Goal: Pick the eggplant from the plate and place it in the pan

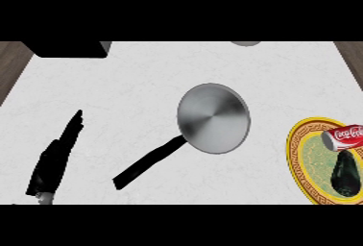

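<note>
So the eggplant (346, 175) is sitting on the plate (292, 153), way over at the right edge of the view. It's a dark, almost black-green thing with the fatter end toward the bottom of the view, lying in the lower part of the plate's greenish middle. Right above it on the same plate there's a red cola can (344, 137) lying on its side, just beside the eggplant's narrow end, and I honestly can't tell if the two touch. The plate has a yellow patterned rim and is partly cut off by the right edge. The pan (213, 118) is to the left of the plate, roughly mid-counter and near it but not touching. It's a shiny brushed-metal round with nothing in it, and its black handle (149, 162) sticks out toward the lower left. Further left again, well apart from the pan, the left hand (53, 163) comes up from the bottom edge. It's seen pretty much side-on, with the fingers stretched out straight and pointing up the view, holding nothing and touching nothing I can see. Everything sits on a white marble-looking counter (127, 86). A black boxy thing (67, 49) sits at the top left corner, and a small grey object (246, 43) pokes in at the top edge.
</note>
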`<state>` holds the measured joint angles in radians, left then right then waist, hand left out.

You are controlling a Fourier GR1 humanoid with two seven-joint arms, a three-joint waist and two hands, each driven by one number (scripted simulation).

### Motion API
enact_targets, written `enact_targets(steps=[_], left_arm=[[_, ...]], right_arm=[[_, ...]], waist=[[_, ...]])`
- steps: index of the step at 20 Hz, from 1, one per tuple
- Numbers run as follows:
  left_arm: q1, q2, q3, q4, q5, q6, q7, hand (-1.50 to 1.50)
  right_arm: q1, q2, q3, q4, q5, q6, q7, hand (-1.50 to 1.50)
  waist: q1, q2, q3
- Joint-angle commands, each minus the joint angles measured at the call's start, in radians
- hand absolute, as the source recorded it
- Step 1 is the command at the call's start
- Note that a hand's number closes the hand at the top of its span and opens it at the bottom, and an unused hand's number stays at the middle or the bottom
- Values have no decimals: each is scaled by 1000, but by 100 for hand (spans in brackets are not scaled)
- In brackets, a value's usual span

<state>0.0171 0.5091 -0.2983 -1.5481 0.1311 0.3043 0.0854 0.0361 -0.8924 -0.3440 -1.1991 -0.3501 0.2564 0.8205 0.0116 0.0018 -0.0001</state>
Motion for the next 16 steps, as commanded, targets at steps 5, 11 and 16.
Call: enact_targets(steps=[5, 11, 16], left_arm=[[-34, -47, 25, 32, -36, -15, 3, 0], [-11, -46, 13, -16, -57, -33, 32, 0], [-2, -67, 18, 5, -64, -37, 18, 0]], right_arm=[[-264, -20, 99, 211, 14, 168, 122, -150], [-424, 5, 165, 407, 29, 257, 144, -150], [-483, 30, 247, 412, 34, 334, 212, -150]], waist=[[3, 2, 1], [15, 5, 1], [14, 3, 0]])
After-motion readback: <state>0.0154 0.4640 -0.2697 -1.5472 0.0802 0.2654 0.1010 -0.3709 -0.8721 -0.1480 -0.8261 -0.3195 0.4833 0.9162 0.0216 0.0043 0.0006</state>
